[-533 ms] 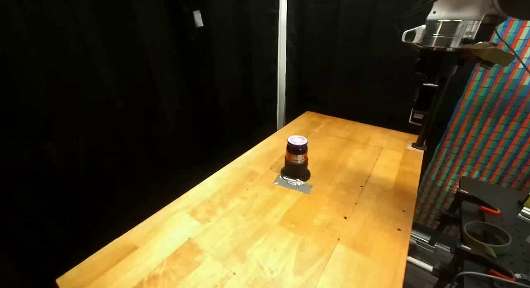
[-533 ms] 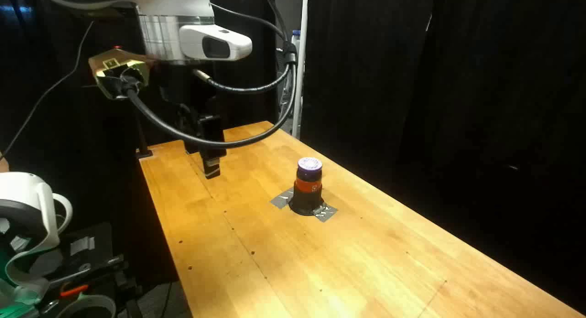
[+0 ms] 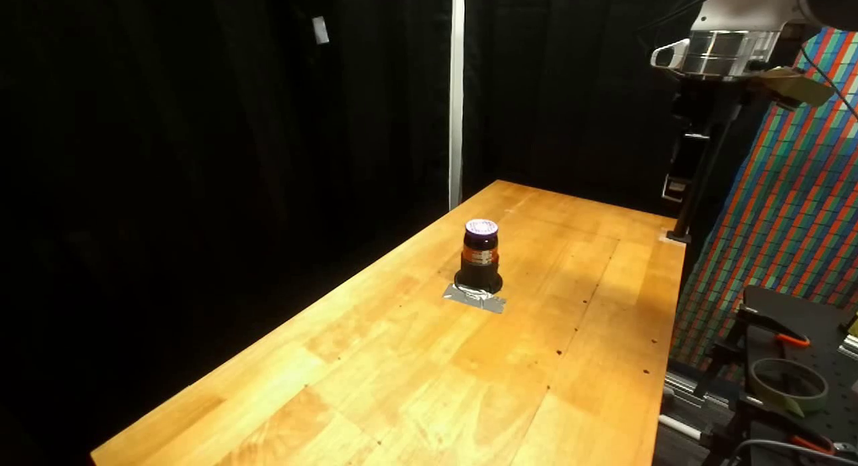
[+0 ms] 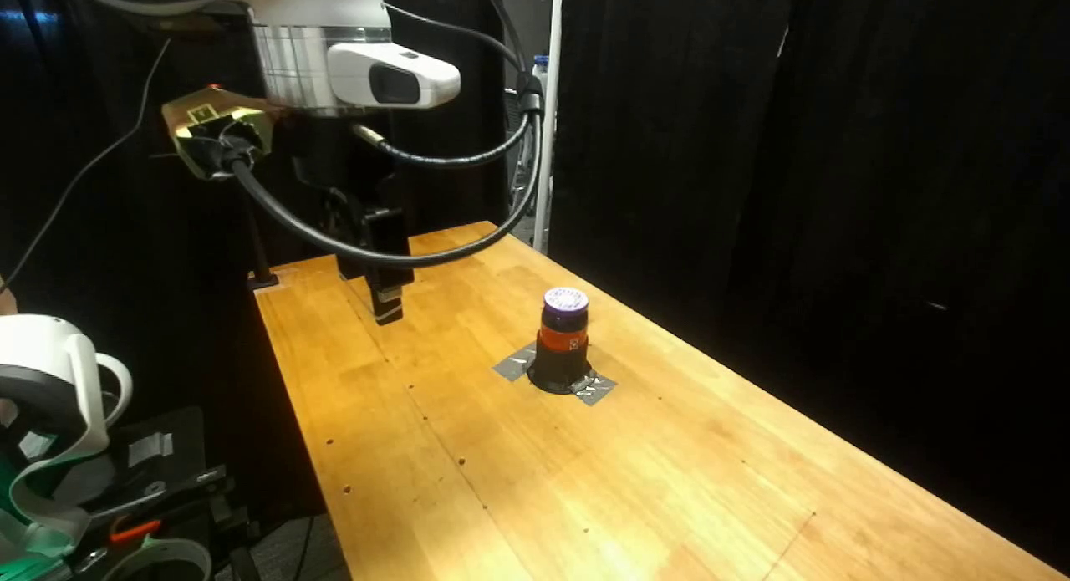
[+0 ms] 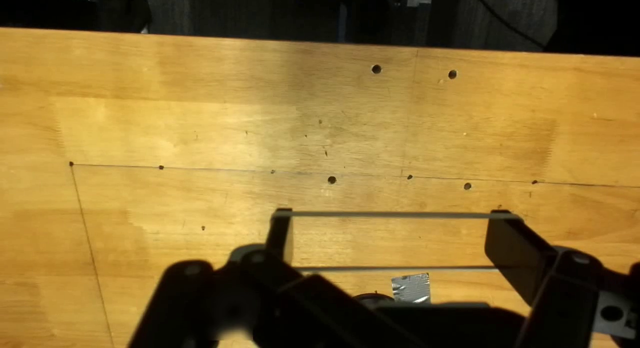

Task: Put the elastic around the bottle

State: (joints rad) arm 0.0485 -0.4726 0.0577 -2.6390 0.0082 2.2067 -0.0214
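Note:
The bottle [image 3: 481, 257] stands upright on the wooden table in both exterior views [image 4: 563, 340], with a reddish-orange band, dark upper part and pale patterned lid. Its lower part sits in a black flanged base taped down. My gripper [image 5: 390, 238] is open, fingers wide apart. The elastic [image 5: 390, 215], a thin grey band, is stretched around both fingers in two nearly parallel strands. In an exterior view the gripper [image 4: 370, 295] hangs above the table, to the left of the bottle and apart from it. In the wrist view the bottle is mostly hidden behind the gripper; only a dark rounded edge shows.
Silver tape [image 3: 474, 298] holds the black base to the table [image 4: 669, 472]; a piece also shows in the wrist view [image 5: 411, 288]. A thin black post [image 4: 259, 247] stands at a table corner. A cable [image 4: 418, 262] loops below the wrist. Black curtains hang behind.
My arm and gripper are at the same height as half a second ago. The bottle has not moved.

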